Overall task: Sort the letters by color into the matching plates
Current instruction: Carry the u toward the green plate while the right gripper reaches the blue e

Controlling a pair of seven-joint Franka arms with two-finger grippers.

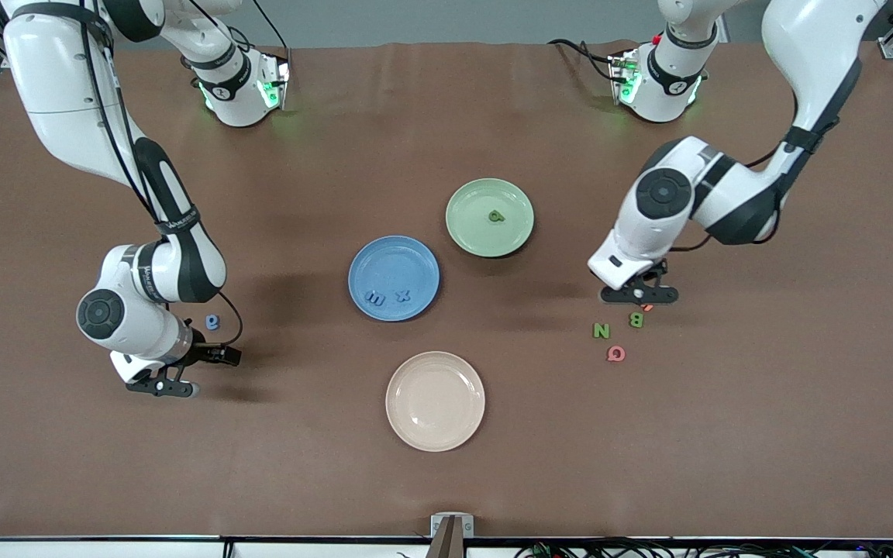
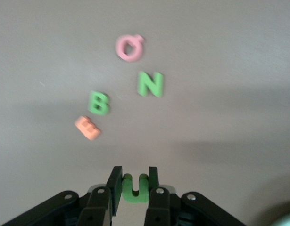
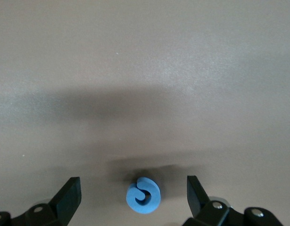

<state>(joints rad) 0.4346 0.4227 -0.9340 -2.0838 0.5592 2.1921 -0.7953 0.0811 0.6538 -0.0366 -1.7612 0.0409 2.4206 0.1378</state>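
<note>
Green U pinched, blue curl still loose

The green U (image 2: 135, 187) sits clamped in the left gripper (image 2: 134, 186), jaws shut on its two legs, open end pointing away from the wrist; it's over the desk (image 1: 725, 434) beside the green B (image 1: 636, 318), green N (image 1: 601, 331), orange letter (image 2: 87, 127) and pink letter (image 1: 615, 353); I'd say the green plate (image 1: 468, 225) comes next; the right gripper (image 3: 134, 200) has its jaws wide, straddling a blue letter (image 3: 143, 195) lying flat, curled, no clear long axis.

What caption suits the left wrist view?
Left gripper shut on a green letter U, above a green B, green N, orange E and pink Q.
</note>
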